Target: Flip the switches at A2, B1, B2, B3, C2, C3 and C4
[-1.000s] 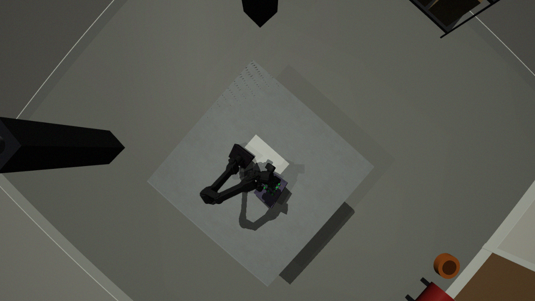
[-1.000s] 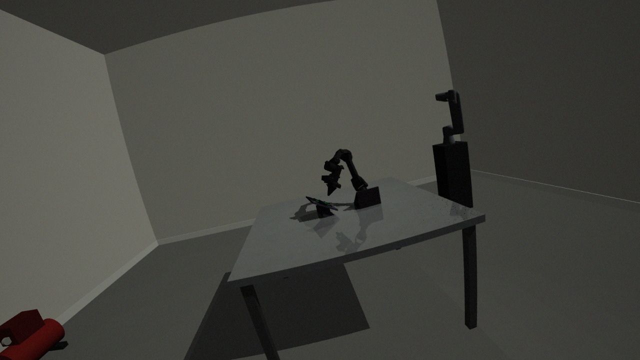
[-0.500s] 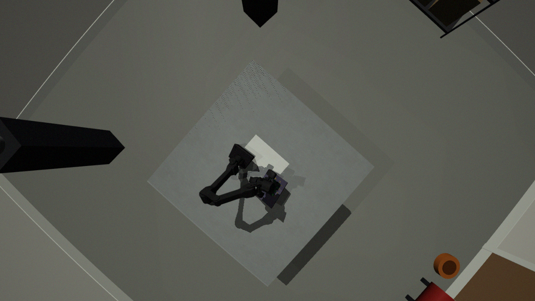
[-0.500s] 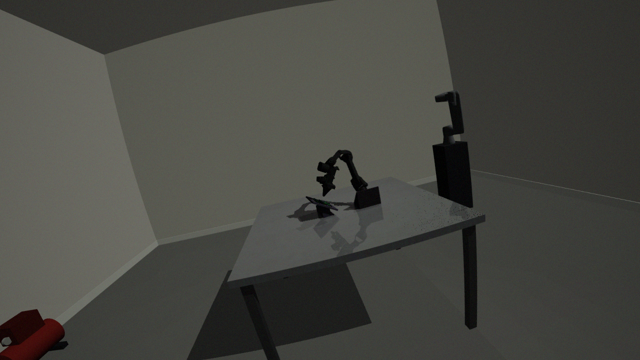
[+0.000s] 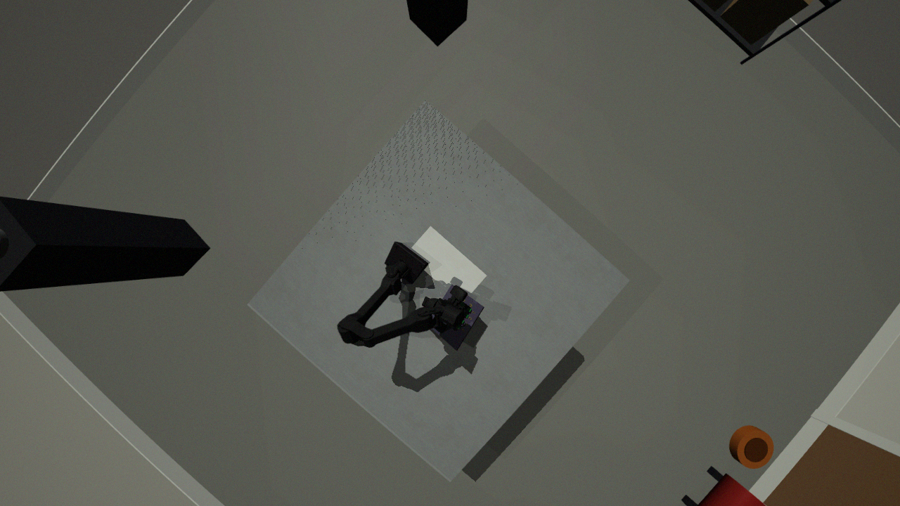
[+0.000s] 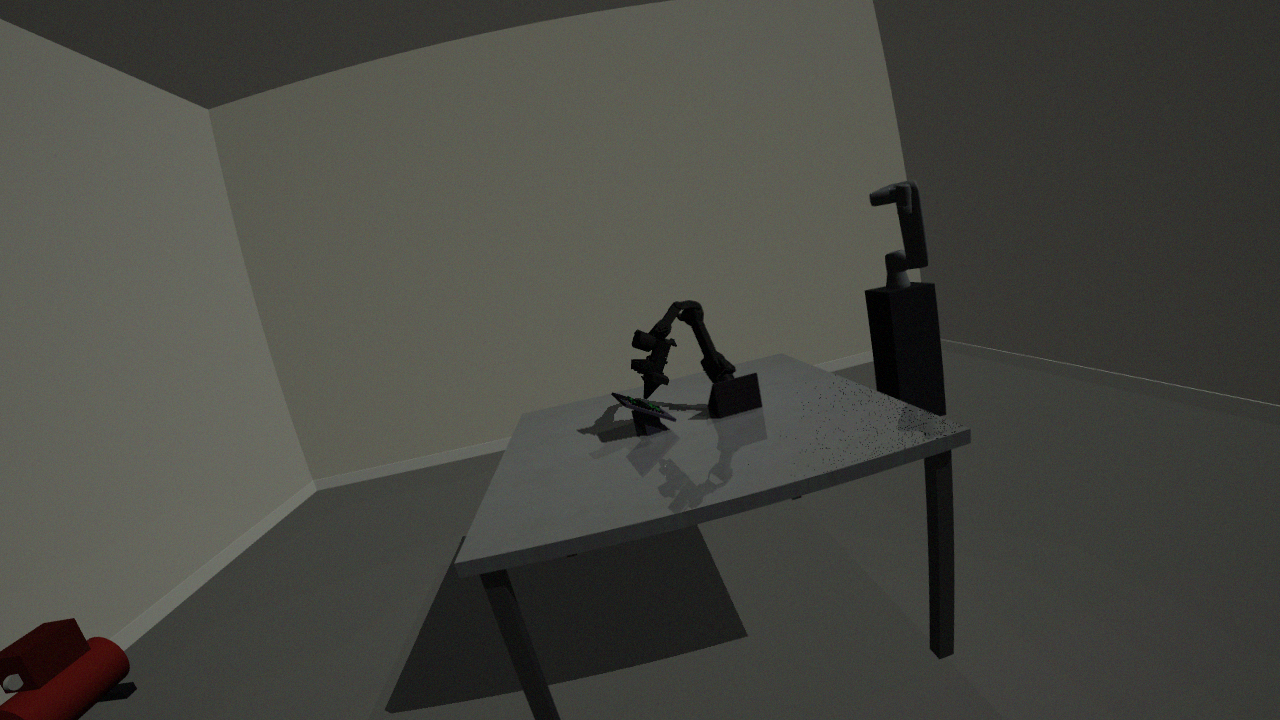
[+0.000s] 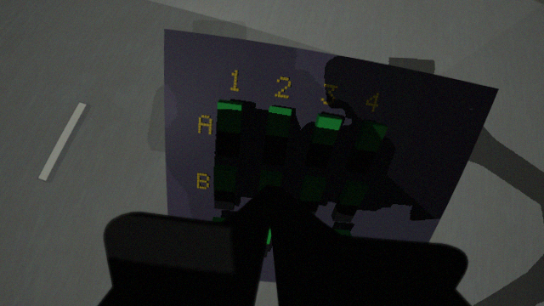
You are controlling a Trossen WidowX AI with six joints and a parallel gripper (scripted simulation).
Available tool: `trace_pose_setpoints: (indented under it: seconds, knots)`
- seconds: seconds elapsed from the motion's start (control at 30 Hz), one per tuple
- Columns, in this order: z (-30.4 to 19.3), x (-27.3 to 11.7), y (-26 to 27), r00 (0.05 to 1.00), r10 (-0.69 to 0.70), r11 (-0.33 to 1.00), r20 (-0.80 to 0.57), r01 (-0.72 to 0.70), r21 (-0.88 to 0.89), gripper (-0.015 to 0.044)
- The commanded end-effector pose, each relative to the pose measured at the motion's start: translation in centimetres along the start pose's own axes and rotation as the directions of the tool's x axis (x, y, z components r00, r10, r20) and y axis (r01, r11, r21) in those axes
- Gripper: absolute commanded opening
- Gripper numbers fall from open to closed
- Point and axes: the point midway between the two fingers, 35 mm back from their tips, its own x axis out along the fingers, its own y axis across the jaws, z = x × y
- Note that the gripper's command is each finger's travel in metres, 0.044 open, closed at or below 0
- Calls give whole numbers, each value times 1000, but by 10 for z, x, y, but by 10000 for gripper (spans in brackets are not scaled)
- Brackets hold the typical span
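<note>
The dark purple switch panel [image 5: 458,340] [image 7: 186,64] is tilted on a stand. My gripper [image 6: 647,394] [image 7: 272,193] is shut and empty, with its tips over or very near the lower end of switch B2 [image 7: 270,176]; contact cannot be told. In the wrist view, A1 [image 7: 229,121], A2 [image 7: 280,123] and A3 [image 7: 328,123] show bright green upper edges. A4 [image 7: 372,137], B1 [image 7: 224,178], B3 [image 7: 314,188] and B4 [image 7: 354,192] are in shadow. My fingers hide C3 and most of C1, C2 and C4. Shadow makes the tilts hard to read.
The panel stands on the grey table [image 5: 528,251] [image 6: 554,501]. A pale sheet [image 5: 458,263] lies beside it, near the arm's base [image 5: 406,261] [image 6: 735,395]. A thin pale bar [image 7: 63,141] lies left of the panel. Another arm [image 6: 911,223] stands on a pedestal beyond the table.
</note>
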Motion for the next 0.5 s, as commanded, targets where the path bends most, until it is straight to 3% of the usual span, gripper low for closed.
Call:
trace_pose_setpoints:
  seconds: [0.0,0.47]
  knots:
    - [-2,7,1,1000,4,1000,-9,-4,-7,0]
    - [-2,13,1,1000,4,1000,-8,-4,-7,0]
